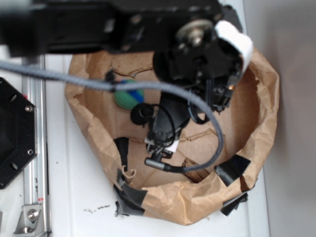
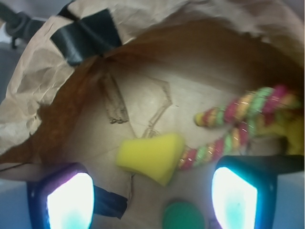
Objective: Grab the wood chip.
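Exterior view: a black WidowX arm hangs over a shallow nest of crumpled brown paper whose rolled, wrinkled rim is patched with strips of glossy black tape. The nest sits on a white table. A grey braided cable loops across the scene and down to the arm's lower end. Beside the arm, on the paper floor, lies a green ball with something blue by it. A strip of white tape wraps the arm's upper housing. The gripper itself is hidden under the arm's body here, so its spread cannot be judged from this angle. A dark, rough-edged patch near the front rim may be the wood chip, though it is too indistinct to confirm.

Wrist view: the gripper stands wide apart, its two glowing pale fingertips at the lower corners with nothing between them. Ahead lies a soft yellow sponge wedge, porous and blunt-cornered. Touching its right side is a twisted rope toy banded pink, green and yellow. The green ball sits at the bottom edge. Creased paper wall rises behind, bearing a black tape patch. No chip can be made out in this view.
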{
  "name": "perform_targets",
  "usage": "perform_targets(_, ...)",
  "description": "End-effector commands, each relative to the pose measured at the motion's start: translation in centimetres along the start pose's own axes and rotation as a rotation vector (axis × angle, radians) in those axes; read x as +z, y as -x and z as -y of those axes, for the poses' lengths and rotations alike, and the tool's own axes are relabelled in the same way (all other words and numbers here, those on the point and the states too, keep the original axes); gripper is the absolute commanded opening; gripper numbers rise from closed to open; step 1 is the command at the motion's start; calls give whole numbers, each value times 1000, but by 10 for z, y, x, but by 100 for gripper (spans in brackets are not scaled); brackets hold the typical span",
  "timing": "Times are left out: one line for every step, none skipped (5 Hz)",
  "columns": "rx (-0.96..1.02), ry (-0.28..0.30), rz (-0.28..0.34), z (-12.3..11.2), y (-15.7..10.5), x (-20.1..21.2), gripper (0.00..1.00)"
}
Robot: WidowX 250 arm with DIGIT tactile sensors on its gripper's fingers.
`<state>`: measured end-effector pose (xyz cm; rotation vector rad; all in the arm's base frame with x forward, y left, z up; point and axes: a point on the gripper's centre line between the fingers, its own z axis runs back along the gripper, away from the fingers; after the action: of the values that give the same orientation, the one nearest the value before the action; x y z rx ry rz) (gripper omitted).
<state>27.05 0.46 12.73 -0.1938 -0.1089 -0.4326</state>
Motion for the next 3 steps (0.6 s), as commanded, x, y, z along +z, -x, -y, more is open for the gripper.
perform_targets(-180,-5,79,-3,-11,-14,100)
perform_targets(-194,-8,76,5,-11,-19,100)
perform_targets(-208,-34,50,9,-11,-40,100)
